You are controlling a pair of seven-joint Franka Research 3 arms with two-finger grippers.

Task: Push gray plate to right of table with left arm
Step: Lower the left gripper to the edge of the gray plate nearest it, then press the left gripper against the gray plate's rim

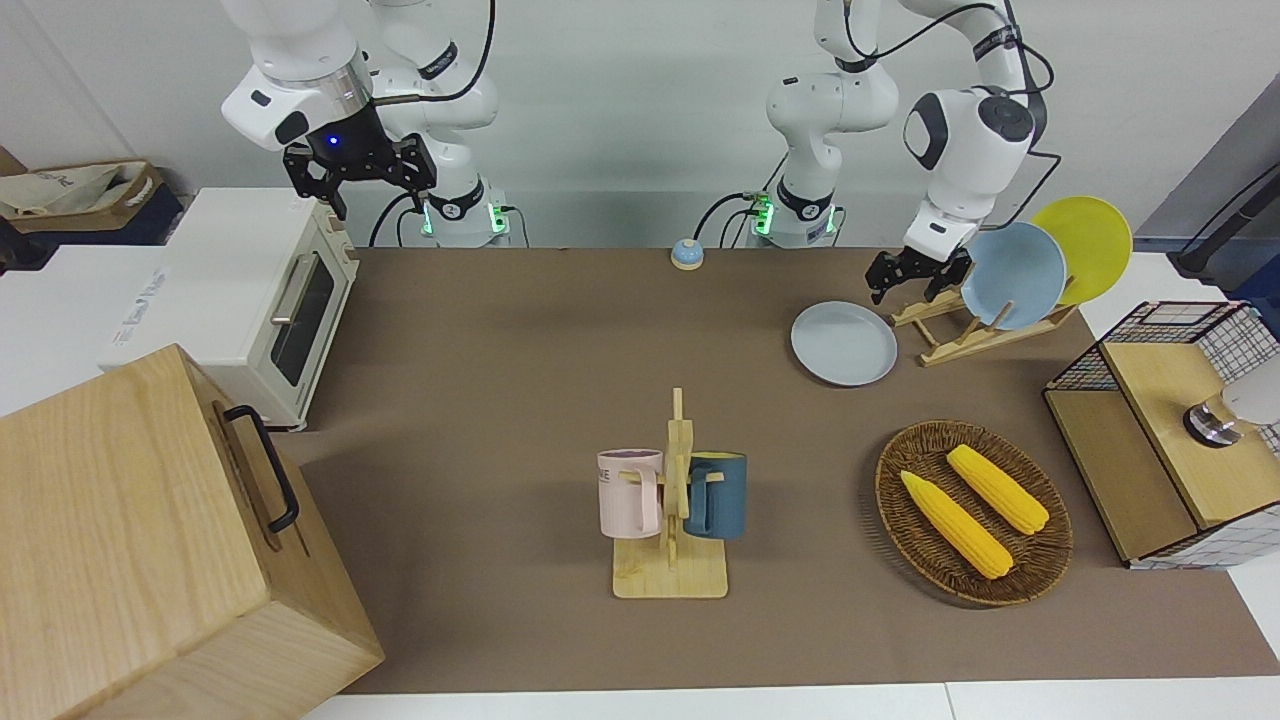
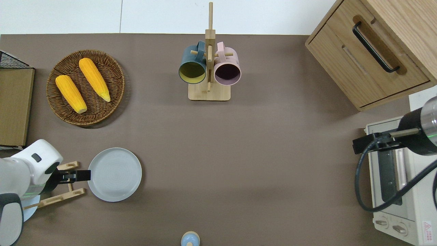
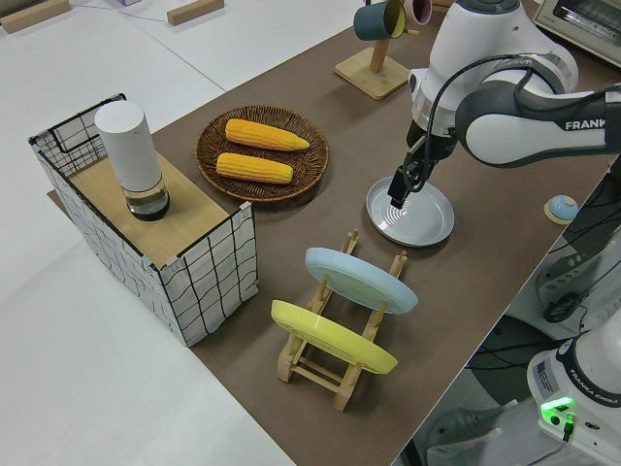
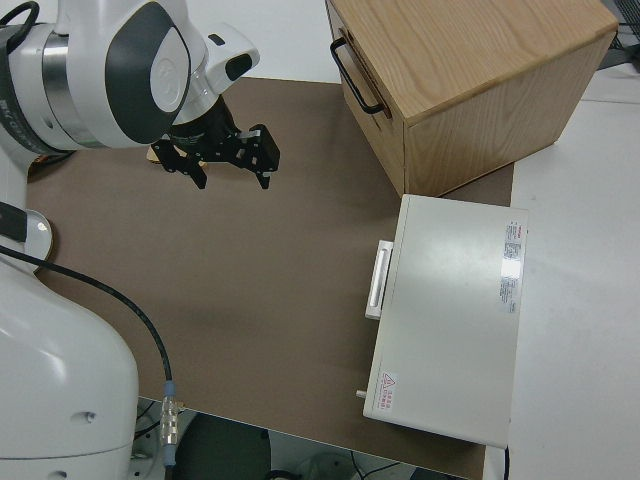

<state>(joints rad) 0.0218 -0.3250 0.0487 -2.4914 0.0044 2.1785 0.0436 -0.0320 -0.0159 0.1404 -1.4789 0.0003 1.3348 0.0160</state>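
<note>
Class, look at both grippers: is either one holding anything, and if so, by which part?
Nothing is held. The left gripper is still raised above the rim of the gray plate, there to push, not grip. The right arm is parked, its gripper open.

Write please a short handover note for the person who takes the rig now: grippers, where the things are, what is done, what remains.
Left gripper: still raised above the gray plate's rim, on the side toward the wooden dish rack; its finger state I cannot tell.
Right arm: parked, gripper open.
Gray plate: flat on the table, near the left arm's end.
Done: approach only.
Left: push the plate across toward the right arm's end, probably passing on the robots' side of the mug rack.
</note>
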